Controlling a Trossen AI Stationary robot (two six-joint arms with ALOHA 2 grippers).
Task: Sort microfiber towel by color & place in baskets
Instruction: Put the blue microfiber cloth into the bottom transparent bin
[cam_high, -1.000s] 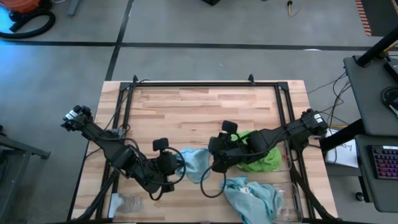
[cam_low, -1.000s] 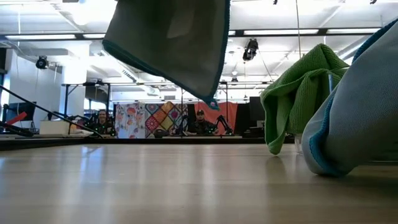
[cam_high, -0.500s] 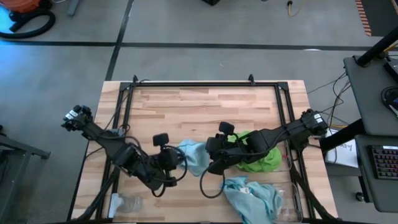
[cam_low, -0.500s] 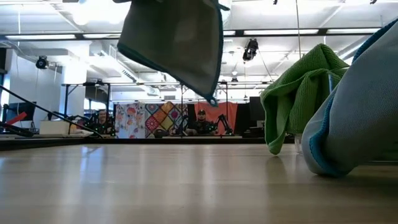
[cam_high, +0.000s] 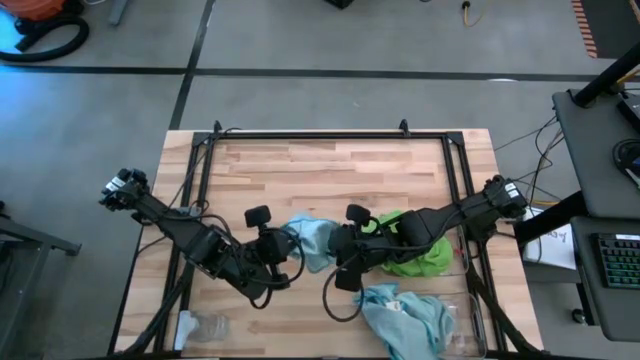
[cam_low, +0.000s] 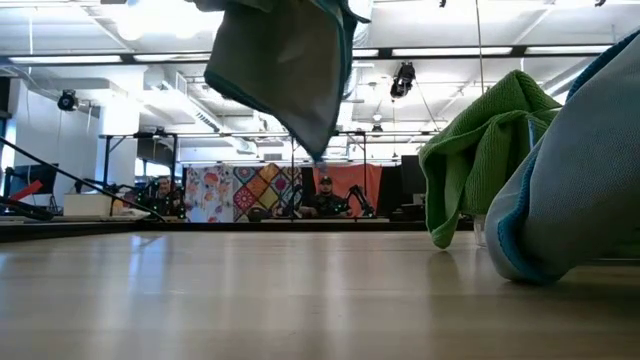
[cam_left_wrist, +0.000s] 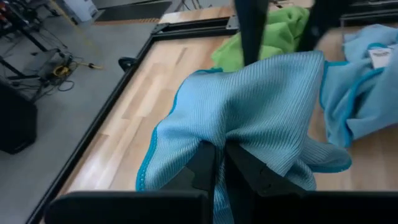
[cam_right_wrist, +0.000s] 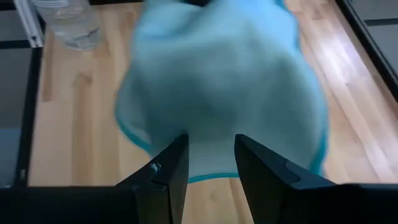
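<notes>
Held cloth: a pale sky-blue ribbed microfiber towel (cam_high: 312, 243) hangs clear of the light wooden slatted table (cam_high: 330, 165), near the middle of its front half; in the low view it dangles with only air under its bottom corner.
Left gripper (cam_left_wrist: 219, 163): its jaws are pinched tight on a fold of the blue towel, which drapes away from them on both sides.
Right gripper (cam_right_wrist: 208, 163): its jaws stand apart, with the blue towel just ahead of them, filling its wrist view; nothing is clamped.
Other cloths: a bright lime-green microfiber towel (cam_high: 425, 255) lies bunched on the right side of the table, and a heap of pale blue towels (cam_high: 405, 315) sits at the front right.
Basket: a clear plastic rectangular bin (cam_high: 470, 335) shows at the front right corner, beside the blue heap; I cannot make out a second one.
Jar: a small clear glass jar (cam_high: 207, 325) stands at the front left.
Step in hand: this looks like a hand-over or a spreading of the blue towel between the two arms.
Doing it well: the right jaws should close on a thick fold, not a thin hem, before the left lets go; keep the cloth lifted so it does not drag the green towel along.
</notes>
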